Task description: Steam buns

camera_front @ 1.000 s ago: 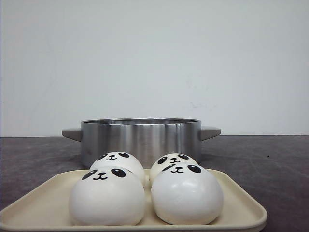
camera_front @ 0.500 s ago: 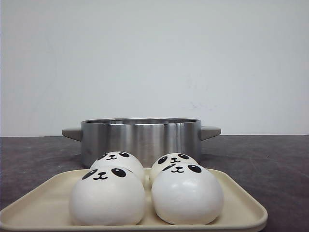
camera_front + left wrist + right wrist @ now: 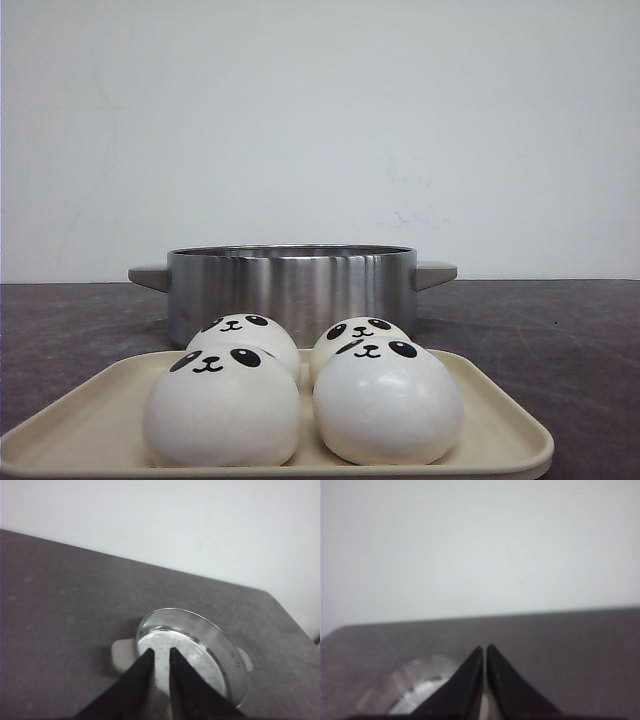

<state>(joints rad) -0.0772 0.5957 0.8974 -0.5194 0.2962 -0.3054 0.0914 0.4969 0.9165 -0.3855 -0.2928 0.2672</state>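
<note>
Your four buns sit together on a cream tray at the near edge of the dark worktop, two in front and two behind. The front left bun and front right bun stand just beside each other with only a narrow gap between them. The rear left bun and rear right bun are partly hidden behind the front pair. All four face up, with black eyes, nose and smile showing on top.

Behind the tray stands a steel pot with a grey handle on each side. It is upright and uncovered. Your left wrist view shows its inside: a perforated plate lies across the bottom, and no bun is in it. Whether the tray touches the pot cannot be told from the front view.

Neither arm appears in the front view. Your left gripper hangs above the worktop well clear of the pot; its two dark fingers stand a small way apart at the tips and nothing is between them. Your right gripper has its fingers brought almost together, with only a thin slit between the tips, and it holds nothing. It points across the worktop toward the pale wall, with a blurred part of the pot's rim showing beside it.
</note>
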